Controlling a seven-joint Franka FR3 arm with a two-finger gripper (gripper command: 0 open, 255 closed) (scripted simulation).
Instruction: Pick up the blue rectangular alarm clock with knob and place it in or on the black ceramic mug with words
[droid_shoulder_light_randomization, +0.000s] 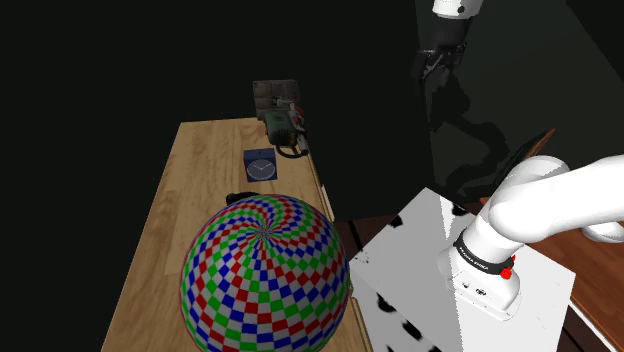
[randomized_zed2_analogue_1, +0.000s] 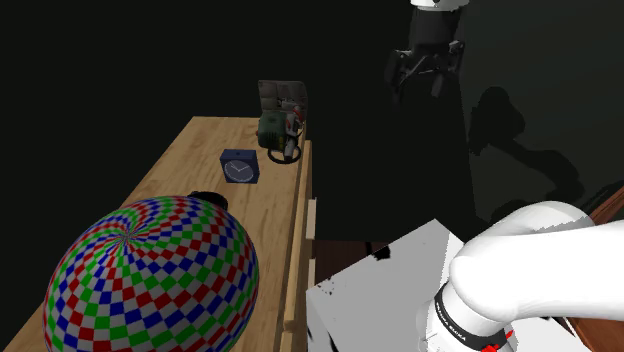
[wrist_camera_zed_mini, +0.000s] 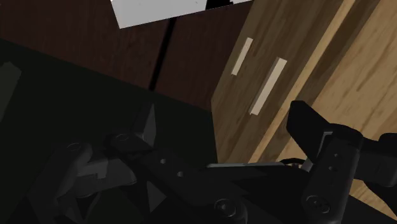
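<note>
I'm watching one table (droid_shoulder_light_randomization: 190, 170) carrying most things.
From the clock (droid_shoulder_light_randomization: 260, 165), shoulder view: the mug (droid_shoulder_light_randomization: 240, 195) is sitting at seven o'clock, the ball (droid_shoulder_light_randomization: 264, 275) at six, a device (droid_shoulder_light_randomization: 281, 126) at one.

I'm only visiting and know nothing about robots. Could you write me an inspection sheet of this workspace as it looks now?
Surface: wooden counter, in a dim scene.
Job's things: blue clock stands on the counter, face showing; black mug sits just beyond the ball, largely hidden by it.
Clutter: big chequered ball; green object and greyish box at the counter's far end.
Grippers: gripper open, holding nothing, high up beside the counter.
Cables: black cord curling beside the green object.
Surroundings: white stand; dark walls.
</note>
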